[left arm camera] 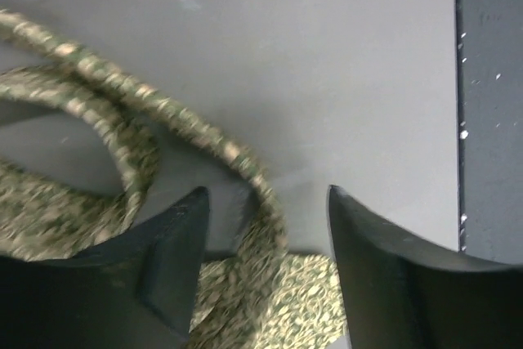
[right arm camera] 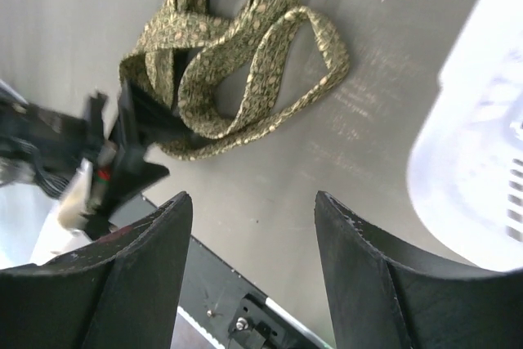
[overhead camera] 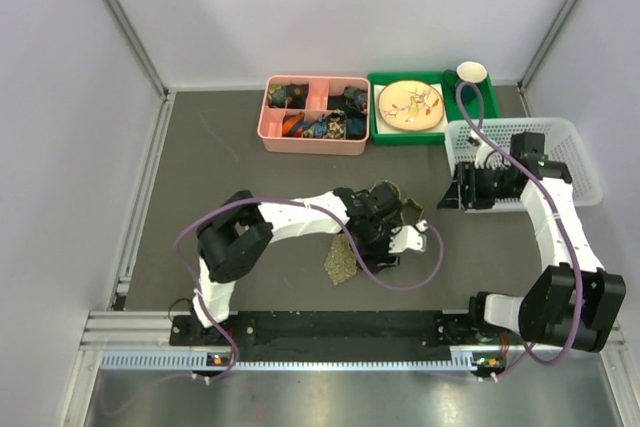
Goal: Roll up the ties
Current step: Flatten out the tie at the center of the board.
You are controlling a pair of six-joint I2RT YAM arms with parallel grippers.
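The olive-tan patterned tie lies loosely bunched on the dark mat at the centre, with its wide end (overhead camera: 342, 262) toward the front and several loops (overhead camera: 392, 193) behind. My left gripper (overhead camera: 384, 238) hovers over it. In the left wrist view the jaws (left arm camera: 265, 198) are open, and a strand of the tie (left arm camera: 255, 176) runs between the fingers (left arm camera: 176, 259) over the flat wide part. My right gripper (overhead camera: 447, 197) is beside the basket, open and empty (right arm camera: 253, 198). The right wrist view shows the tie's loops (right arm camera: 237, 63) ahead of it.
A white mesh basket (overhead camera: 575, 152) stands at the right and shows as a blur in the right wrist view (right arm camera: 482, 161). At the back are a pink divided box (overhead camera: 272, 132) with rolled items, a green tray (overhead camera: 382, 137) with a plate, and a cup (overhead camera: 472, 73).
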